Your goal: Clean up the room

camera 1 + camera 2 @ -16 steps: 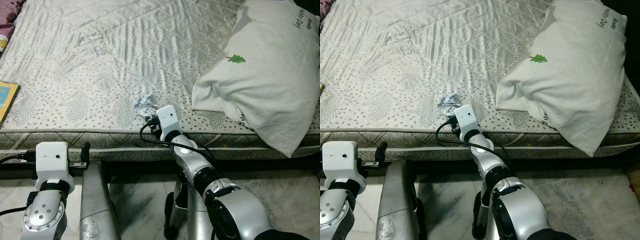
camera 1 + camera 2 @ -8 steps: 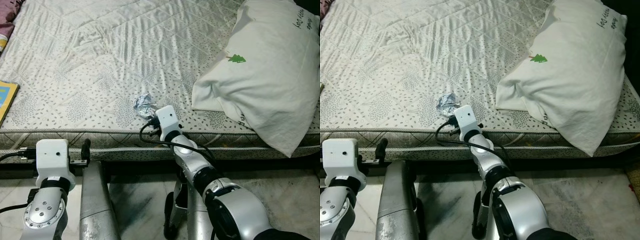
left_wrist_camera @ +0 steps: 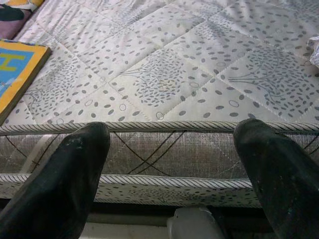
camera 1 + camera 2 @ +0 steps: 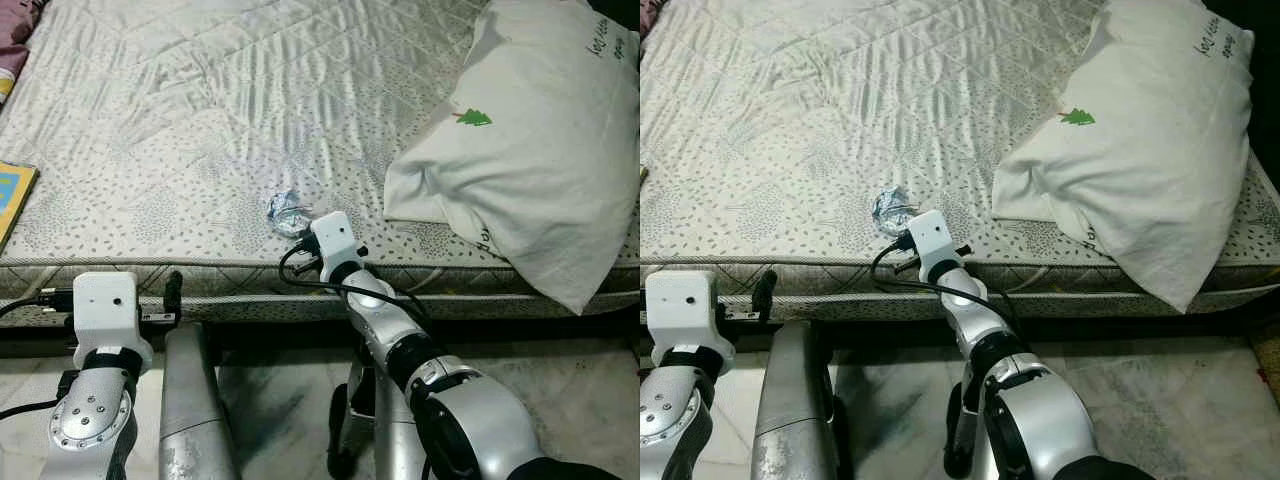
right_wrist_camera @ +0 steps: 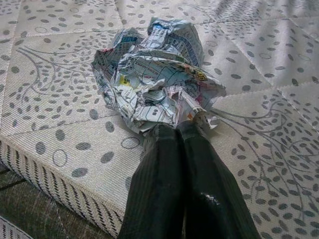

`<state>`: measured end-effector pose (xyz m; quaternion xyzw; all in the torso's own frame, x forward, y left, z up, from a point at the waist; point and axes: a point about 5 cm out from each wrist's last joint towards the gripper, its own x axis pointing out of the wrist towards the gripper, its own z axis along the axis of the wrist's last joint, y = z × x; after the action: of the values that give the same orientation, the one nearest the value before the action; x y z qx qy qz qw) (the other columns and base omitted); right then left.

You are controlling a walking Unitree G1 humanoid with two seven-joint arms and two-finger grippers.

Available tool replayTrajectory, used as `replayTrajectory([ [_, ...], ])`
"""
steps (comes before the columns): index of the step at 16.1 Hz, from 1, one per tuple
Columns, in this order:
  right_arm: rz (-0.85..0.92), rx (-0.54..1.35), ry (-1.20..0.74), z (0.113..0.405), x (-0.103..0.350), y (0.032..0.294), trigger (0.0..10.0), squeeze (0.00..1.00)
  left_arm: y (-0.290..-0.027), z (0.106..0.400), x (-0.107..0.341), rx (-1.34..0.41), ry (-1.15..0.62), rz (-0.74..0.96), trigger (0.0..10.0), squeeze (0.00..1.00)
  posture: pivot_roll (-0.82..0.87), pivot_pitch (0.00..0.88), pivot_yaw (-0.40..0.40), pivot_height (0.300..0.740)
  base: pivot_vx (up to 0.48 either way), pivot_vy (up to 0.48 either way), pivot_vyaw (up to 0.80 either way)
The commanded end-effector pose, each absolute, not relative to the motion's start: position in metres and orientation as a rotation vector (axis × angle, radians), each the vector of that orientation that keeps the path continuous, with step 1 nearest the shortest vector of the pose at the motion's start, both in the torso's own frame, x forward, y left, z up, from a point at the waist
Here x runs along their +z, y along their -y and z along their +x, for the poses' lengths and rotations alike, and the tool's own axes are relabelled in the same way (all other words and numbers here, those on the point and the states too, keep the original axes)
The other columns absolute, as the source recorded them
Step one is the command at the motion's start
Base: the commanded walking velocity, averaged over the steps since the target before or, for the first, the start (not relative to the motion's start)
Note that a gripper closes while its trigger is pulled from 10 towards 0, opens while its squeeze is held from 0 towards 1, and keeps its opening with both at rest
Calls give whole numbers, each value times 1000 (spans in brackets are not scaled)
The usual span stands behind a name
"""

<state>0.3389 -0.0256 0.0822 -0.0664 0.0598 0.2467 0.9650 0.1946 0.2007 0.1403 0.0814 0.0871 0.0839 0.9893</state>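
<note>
Now, from the left eye view, the right gripper (image 4: 300, 226) is at the crumpled paper ball (image 4: 287, 209), which lies on the mattress (image 4: 200, 120) near its front edge, well apart from the white pillow (image 4: 530, 140). Half a second ago the ball looked a little more spread out and the white wrist block sat in the same place — the wrist has not moved closer to the paper. A yellow book (image 4: 14, 195) lies at the far left of the mattress. The left gripper (image 4: 172, 290) waits below the mattress edge, not busy.

The right eye view tells the same: the paper ball (image 4: 892, 208) is touching the front of the right wrist, and nothing else on the mattress has moved.

In the left wrist view the two black fingers (image 3: 70, 174) stand wide apart, with only the side of the mattress (image 3: 164, 149) between them, and the book (image 3: 17, 69) beyond on top.

In the right wrist view the change becomes clear — the fingers (image 5: 172, 169) are pressed together and a fold of the paper ball (image 5: 152, 74) is pinched at their tips. The ball rests on the mattress, not lifted.

I judge that the grasp is made, so the next step is lifting the trash away. The hold is only on a thin edge, so it may slip.
</note>
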Motion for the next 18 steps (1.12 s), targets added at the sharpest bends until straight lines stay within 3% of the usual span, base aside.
replayTrajectory([
  [1,-77,576,-123,331,89,-10,0,0,-201,193,136,178,-193,168,10000,0,298,209,-110,513,0,0,0],
  [5,-88,552,-111,336,90,2,0,0,-201,195,137,183,-187,167,10000,0,296,205,-113,513,0,0,0],
  [12,-124,539,-30,336,86,60,0,0,-199,202,136,181,-173,154,10000,0,248,193,-115,513,0,0,0],
  [18,-182,607,-35,319,76,63,0,0,-196,207,134,171,-167,146,10000,0,237,180,-115,513,0,0,0],
])
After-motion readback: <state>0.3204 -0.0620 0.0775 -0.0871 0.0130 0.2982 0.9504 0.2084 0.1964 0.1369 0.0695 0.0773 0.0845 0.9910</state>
